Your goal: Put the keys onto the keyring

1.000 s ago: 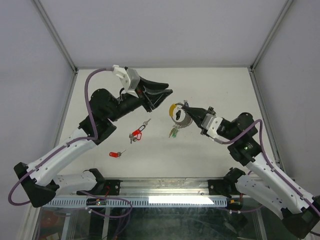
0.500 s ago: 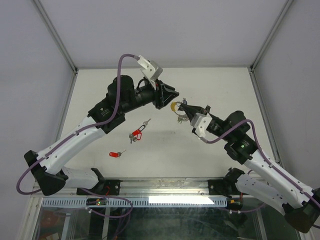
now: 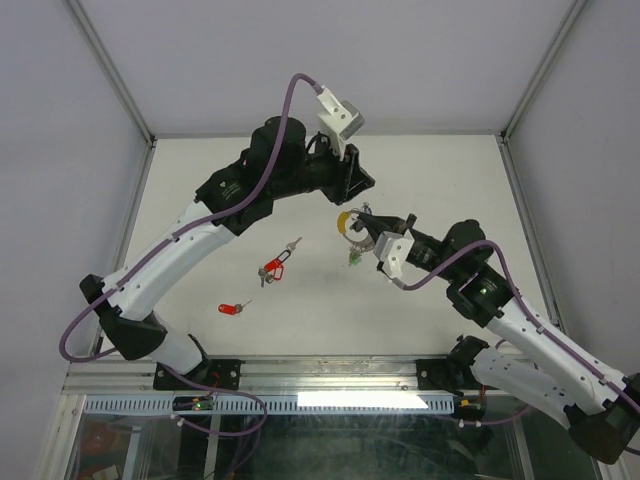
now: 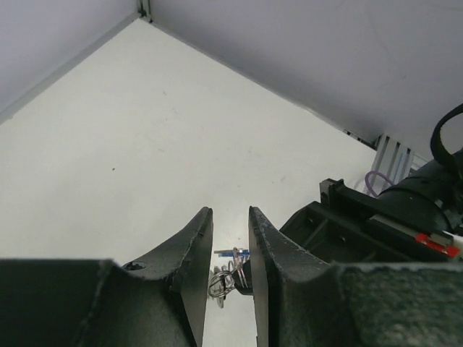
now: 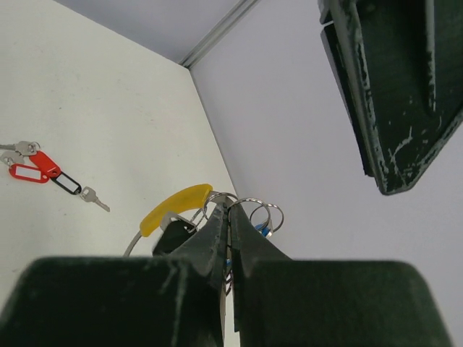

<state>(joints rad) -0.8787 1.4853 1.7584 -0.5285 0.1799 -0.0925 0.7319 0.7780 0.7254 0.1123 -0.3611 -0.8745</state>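
My right gripper [image 5: 226, 210] is shut on the keyring [image 5: 249, 205], a bunch of thin silver wire loops held up off the table. A yellow tag [image 5: 177, 206] and a blue tag [image 5: 260, 231] hang at the loops, and a green tag [image 3: 355, 258] dangles below them. My left gripper [image 3: 352, 185] hovers just above and behind the keyring [image 4: 226, 280], jaws open a narrow gap with nothing between them. Loose keys with red tags [image 3: 272, 268] lie on the table to the left, and another red-tagged key [image 3: 230, 309] lies nearer the front.
A bare silver key [image 3: 293, 243] lies beside the red tags. The white table [image 3: 158, 201] is walled by grey panels with metal rails at the corners. The left arm's links [image 3: 200, 230] span the table's left half.
My left arm has swung right and lowered, bringing its gripper over the keyring, with its jaws slightly narrower. My right gripper has shifted a little left, still holding the keyring.
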